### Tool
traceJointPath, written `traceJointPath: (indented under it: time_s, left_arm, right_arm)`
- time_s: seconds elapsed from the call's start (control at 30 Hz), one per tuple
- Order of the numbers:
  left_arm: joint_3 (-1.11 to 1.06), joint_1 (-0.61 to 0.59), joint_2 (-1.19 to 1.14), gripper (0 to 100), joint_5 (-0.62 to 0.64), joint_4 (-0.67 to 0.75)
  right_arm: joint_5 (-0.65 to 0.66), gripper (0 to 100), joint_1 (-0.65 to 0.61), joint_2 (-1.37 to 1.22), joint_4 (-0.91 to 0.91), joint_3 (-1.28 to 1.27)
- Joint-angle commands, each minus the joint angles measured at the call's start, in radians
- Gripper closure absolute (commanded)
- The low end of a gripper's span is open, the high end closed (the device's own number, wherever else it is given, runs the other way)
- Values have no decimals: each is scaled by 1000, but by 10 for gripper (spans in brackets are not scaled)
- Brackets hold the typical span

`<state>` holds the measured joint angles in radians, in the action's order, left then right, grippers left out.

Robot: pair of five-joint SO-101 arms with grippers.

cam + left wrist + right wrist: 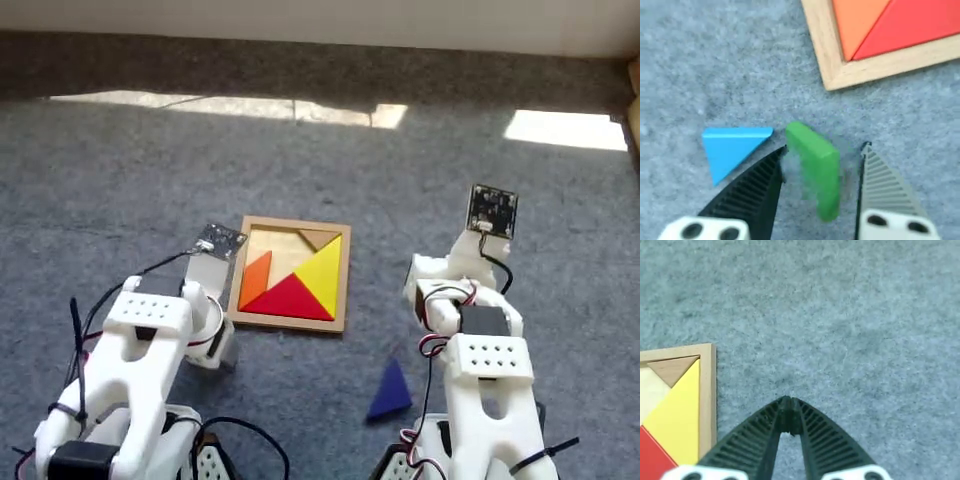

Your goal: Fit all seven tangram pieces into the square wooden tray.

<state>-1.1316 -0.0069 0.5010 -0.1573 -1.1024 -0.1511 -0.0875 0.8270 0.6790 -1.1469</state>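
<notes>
Risk, grip: the green piece sits nearer the black finger than the grey finger. Closing could shove it sideways or twist it out instead of pinching it square.
Risk, neighbour: the light blue triangle lies just beside the green piece, on the black finger's side. A sliding piece or finger could knock it away.
Risk, fit: the bare tray floor is at the tray's far side from the left arm. A piece carried in the wrong way round would catch on the rim or ride up on the placed pieces.
Left hand: low over the tabletop, near a corner of the tray, pointing down. Its fingers are apart, astride the green piece and not yet clamped on it.
Right hand: fingers pressed together, holding nothing, over bare tabletop just off the tray's other side.
Tray: holds the orange piece, red piece, yellow piece and a brown triangle.
Loose: the dark blue triangle lies on the tabletop near the right arm.
Progress: by my count four pieces are in and three are out.
</notes>
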Motion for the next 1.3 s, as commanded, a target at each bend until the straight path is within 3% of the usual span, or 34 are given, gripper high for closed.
traceJointPath:
  time_s: [0.0,0.27,0.57,0.73,1.0,1.27]
  left_arm:
    - [19,-38,-25,786,0,5]
    - [36,-33,-62,798,0,6]
    - [35,-31,-1,997,-146,20]
    - [36,-30,140,994,-155,-23]
    - [107,71,440,994,-149,-109]
    - [295,173,285,994,-147,-117]
  right_arm:
    - [-9,991,15,19,-16,4]
    - [-9,991,15,19,-16,2]
    - [-9,991,15,19,-16,2]
    - [-9,991,15,19,-16,2]
    - [-9,991,15,19,-18,2]
    - [-9,991,15,19,-18,2]
